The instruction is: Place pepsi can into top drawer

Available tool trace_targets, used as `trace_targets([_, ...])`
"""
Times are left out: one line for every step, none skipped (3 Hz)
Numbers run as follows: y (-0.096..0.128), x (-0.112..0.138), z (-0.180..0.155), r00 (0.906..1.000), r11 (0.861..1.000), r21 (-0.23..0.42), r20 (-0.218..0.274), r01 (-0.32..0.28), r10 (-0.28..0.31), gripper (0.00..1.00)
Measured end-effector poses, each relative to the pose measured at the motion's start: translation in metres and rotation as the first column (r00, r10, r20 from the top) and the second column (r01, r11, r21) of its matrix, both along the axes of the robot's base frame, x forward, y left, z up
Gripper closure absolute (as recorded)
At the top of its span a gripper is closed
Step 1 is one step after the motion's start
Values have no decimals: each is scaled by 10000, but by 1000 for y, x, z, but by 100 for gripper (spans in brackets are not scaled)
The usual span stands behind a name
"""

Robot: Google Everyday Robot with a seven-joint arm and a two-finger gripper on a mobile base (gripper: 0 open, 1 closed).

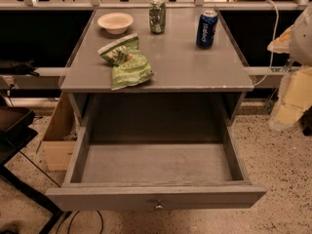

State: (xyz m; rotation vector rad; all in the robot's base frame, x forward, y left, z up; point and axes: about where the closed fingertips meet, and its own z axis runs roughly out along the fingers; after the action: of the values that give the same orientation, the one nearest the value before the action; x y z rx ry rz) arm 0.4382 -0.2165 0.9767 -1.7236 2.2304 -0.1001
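The pepsi can (206, 29), dark blue with a silver top, stands upright at the back right of the grey cabinet top (195, 67). The top drawer (156, 165) is pulled fully open below it; its inside is bare, and a small round metal knob (159, 206) sits at the centre of its front panel. My gripper (291, 101) shows as pale beige parts at the right edge, beside the cabinet and higher than its top, well to the right of the can and apart from it. It holds nothing that I can see.
A green can (157, 16) stands at the back centre, a white bowl (115, 22) at the back left, and a green chip bag (126, 61) near the front left of the top. A cardboard box (58, 140) sits on the floor to the left. A black stand (14, 130) is at far left.
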Motion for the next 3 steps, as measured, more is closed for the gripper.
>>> trace_targets([0, 0, 0, 10000, 10000, 4, 3, 2, -2, 0])
trace_targets([-8, 30, 0, 9981, 9955, 858, 453, 389, -429, 0])
trace_targets([-25, 73, -21, 9883, 9564, 2709, 739, 1090, -1336, 0])
